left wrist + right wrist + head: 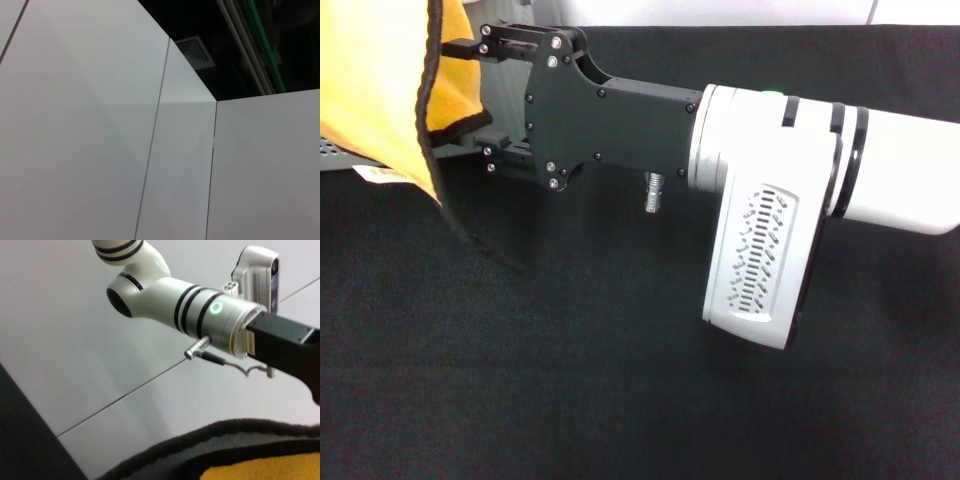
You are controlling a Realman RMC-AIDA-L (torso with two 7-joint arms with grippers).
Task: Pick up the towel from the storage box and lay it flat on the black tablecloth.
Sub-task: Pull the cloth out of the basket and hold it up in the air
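One towel [380, 90] edge sits in the open right pincer [470, 95].

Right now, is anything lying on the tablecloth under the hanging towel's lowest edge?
No: in the head view the black tablecloth is bare below the towel, which the left gripper holds up.

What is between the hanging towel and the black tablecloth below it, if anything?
Nothing visible. The towel hangs in the air by the left gripper, orange-yellow side to the head camera, its lower edge above bare black tablecloth. The storage box shows only behind it. The left gripper is not in the head view.
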